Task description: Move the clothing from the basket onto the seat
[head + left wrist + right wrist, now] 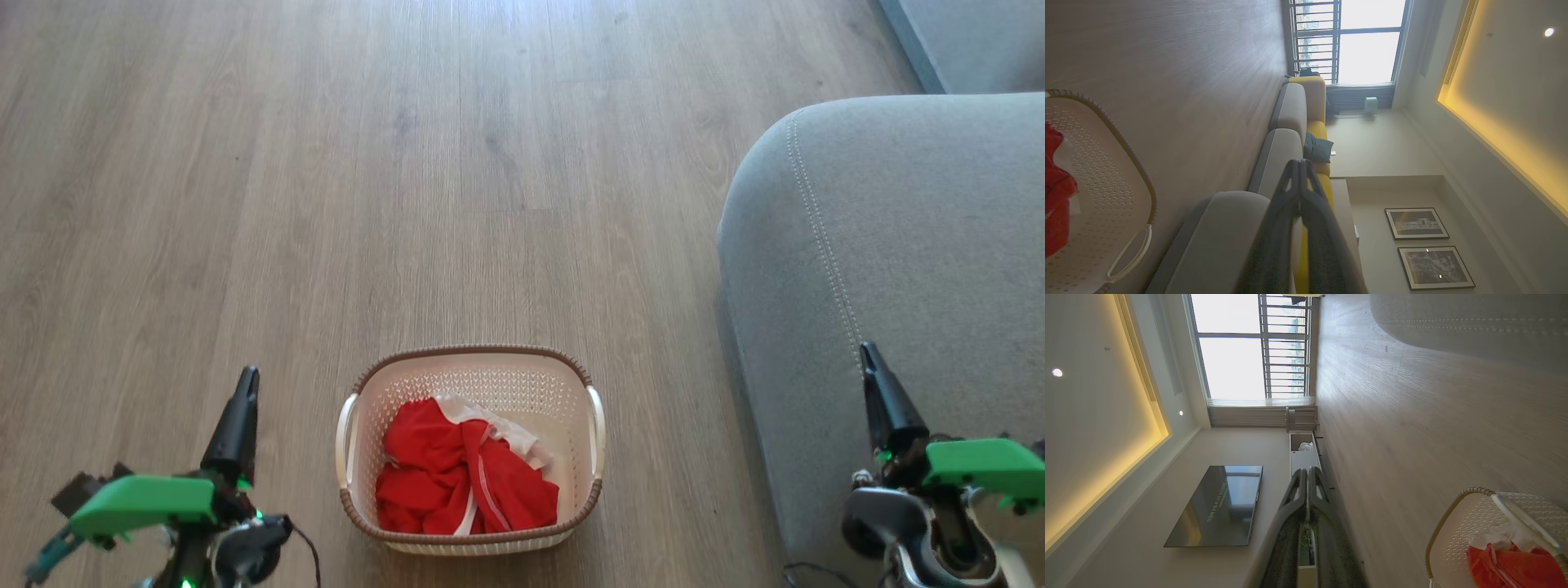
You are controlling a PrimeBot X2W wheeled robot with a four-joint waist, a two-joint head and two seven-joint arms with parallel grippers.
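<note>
Wood-plank floor (408,163), pale grey-brown, carries the whole arrangement.

Clothing (461,478): red fabric with white panels and white stripe trim, crumpled in one heap inside the basket (473,353). It lies against the near wall and the left side, leaving the far part of the base bare.

Basket: cream, perforated, with a brown braided rim and a white handle on each side. It stands upright on the floor between the two arms.

Seat (914,245): grey cushion with a rounded corner and a pale stitched seam, to the right of the basket and apart from it.

Left gripper (247,377): above the floor just left of the basket. In the left wrist view its fingers (1274,237) are pressed together at the tips with nothing between them.

Right gripper (868,355): over the seat's near part, fingers likewise closed together on nothing. In the right wrist view a television (1220,506) and a window (1233,347) lie beyond.
</note>
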